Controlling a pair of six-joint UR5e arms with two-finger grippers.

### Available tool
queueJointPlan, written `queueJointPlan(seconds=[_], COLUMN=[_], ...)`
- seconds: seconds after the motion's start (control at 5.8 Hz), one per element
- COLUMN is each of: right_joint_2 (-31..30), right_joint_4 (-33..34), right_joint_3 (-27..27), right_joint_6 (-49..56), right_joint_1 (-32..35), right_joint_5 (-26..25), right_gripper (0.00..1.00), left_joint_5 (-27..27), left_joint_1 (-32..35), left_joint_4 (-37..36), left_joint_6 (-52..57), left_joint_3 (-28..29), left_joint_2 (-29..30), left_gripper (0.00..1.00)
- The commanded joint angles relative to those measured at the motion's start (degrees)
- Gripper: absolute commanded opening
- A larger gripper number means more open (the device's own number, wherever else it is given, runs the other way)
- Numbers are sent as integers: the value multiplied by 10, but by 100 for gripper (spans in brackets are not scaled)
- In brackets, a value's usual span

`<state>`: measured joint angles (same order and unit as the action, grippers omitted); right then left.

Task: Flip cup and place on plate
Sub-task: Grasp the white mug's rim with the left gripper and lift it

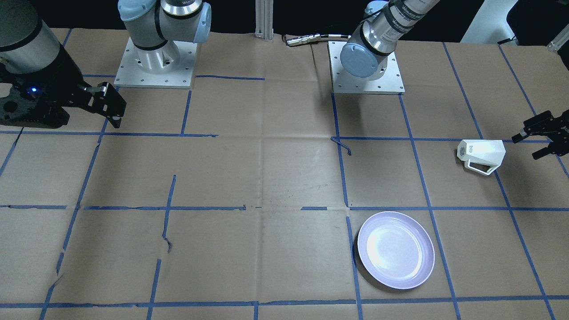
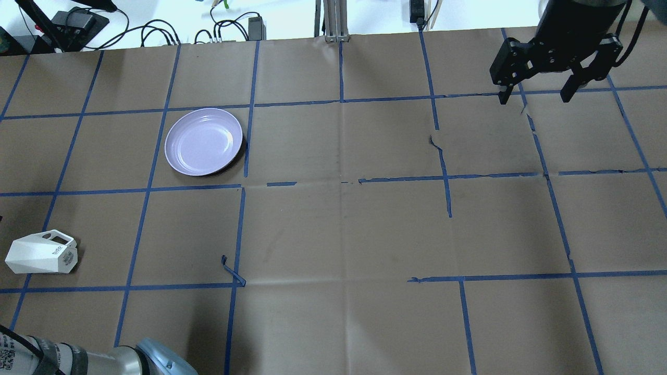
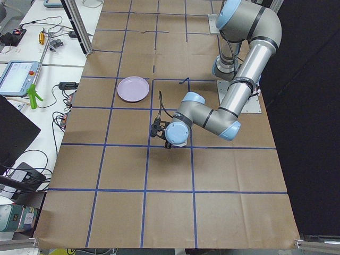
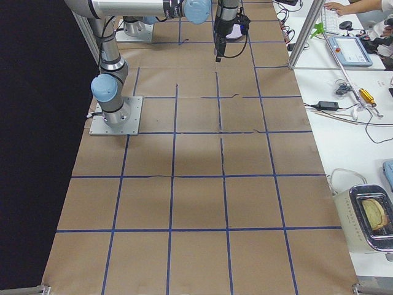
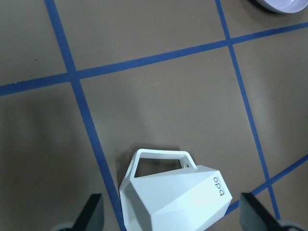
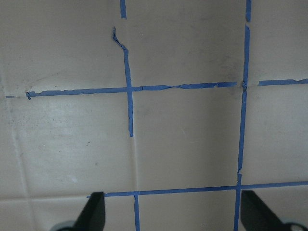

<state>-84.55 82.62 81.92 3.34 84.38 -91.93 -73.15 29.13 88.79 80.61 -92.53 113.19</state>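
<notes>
The plate (image 1: 395,250) sits flat on the paper-covered desk (image 1: 266,178), bare, with its edge just beside a line of blue tape (image 1: 354,266). The cup (image 1: 481,154) is well apart from the plate, nearer the robot's base and further out toward the robot's left. It lies on its side on the desk, its loop handle turned toward the plate's side. Its narrow marked base faces the middle of the desk, and its wide mouth faces away from that. The left jaws hang just past that wide end, on the side of the cup away from the plate, spread wide and holding nothing. In the left wrist view the cup shows between the two fingertips (image 5: 94,211) with a gap at each side. The right jaws are far from the plate, across the desk on the robot's right. They too are wide open and empty, raised over taped paper.
</notes>
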Motion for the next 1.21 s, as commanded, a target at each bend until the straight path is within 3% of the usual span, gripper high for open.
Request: queueJointPlan(seconds=[0.0,0.34,0.52,0.69,1.03], right_joint_2=[0,0,0,0,0], right_joint_4=[0,0,0,0,0], right_joint_3=[0,0,0,0,0], right_joint_6=[0,0,0,0,0], right_joint_1=[0,0,0,0,0], right_joint_5=[0,0,0,0,0], right_gripper=[100,100,100,100,100], left_joint_5=[7,6,8,10,29], left_joint_1=[-32,-39,-40,-35,-22], left_joint_4=[58,87,140,143,176], left_joint_6=[19,20,20,21,45], left_joint_3=[-1,-3,3,3,6], left_joint_2=[47,78,77,71,47], left_gripper=[99,98,65,40,15])
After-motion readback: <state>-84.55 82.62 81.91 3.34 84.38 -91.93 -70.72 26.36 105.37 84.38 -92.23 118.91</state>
